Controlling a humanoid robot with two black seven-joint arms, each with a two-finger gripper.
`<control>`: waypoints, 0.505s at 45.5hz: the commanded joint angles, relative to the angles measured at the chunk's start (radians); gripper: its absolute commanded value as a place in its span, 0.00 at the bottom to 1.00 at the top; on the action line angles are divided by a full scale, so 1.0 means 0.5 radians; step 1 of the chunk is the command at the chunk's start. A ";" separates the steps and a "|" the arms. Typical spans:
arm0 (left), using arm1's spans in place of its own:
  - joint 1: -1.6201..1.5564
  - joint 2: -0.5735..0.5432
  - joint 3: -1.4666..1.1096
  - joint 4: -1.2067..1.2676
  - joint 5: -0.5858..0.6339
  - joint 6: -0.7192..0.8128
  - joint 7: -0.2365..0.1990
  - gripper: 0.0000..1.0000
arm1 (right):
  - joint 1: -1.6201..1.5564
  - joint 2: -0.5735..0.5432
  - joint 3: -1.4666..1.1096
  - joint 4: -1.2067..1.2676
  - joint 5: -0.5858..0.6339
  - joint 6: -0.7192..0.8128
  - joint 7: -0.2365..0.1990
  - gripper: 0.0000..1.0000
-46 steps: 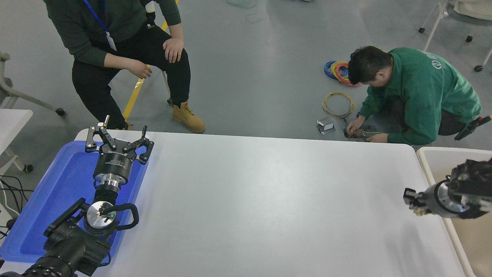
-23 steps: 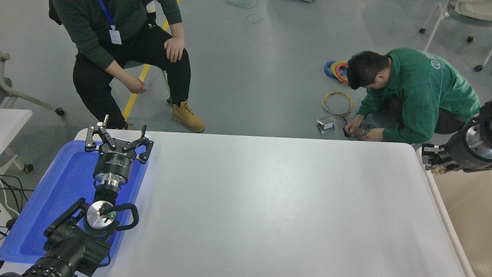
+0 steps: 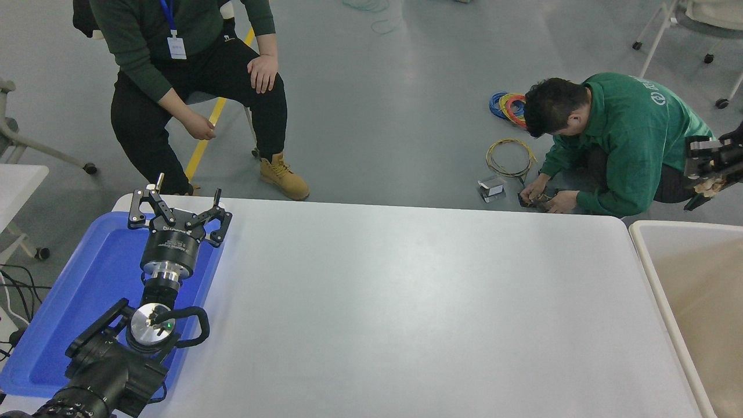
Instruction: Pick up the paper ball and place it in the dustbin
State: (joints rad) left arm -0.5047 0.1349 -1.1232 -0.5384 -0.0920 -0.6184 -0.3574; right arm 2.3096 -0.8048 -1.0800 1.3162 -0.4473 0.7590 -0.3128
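Observation:
My right gripper (image 3: 698,165) comes in at the right edge, raised high beyond the far end of the dustbin (image 3: 639,248). It is shut on the paper ball (image 3: 709,186), of which only a small tan bit shows under the fingers. The dustbin is a large bin with a white rim and beige inside, standing off the table's right end. My left gripper (image 3: 177,210) is parked open and empty over the blue tray (image 3: 87,290) at the lower left.
The white table (image 3: 406,307) fills the middle. One person sits at the far left (image 3: 191,52). Another person in green (image 3: 633,139) crouches on the floor beyond the table's far right corner, close to my right gripper, among coiled cables (image 3: 511,157).
My right gripper has risen and moved right and away with the paper ball, from the table's right edge to high at the picture's right edge. The left arm has not moved.

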 commanded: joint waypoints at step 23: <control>0.000 0.000 -0.002 0.000 0.000 0.000 0.000 1.00 | -0.759 -0.013 0.037 -0.831 -0.066 -0.539 0.012 0.00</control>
State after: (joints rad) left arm -0.5047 0.1349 -1.1232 -0.5385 -0.0920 -0.6184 -0.3574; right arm 2.1842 -0.8069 -1.0887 1.1661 -0.4792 0.6596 -0.3124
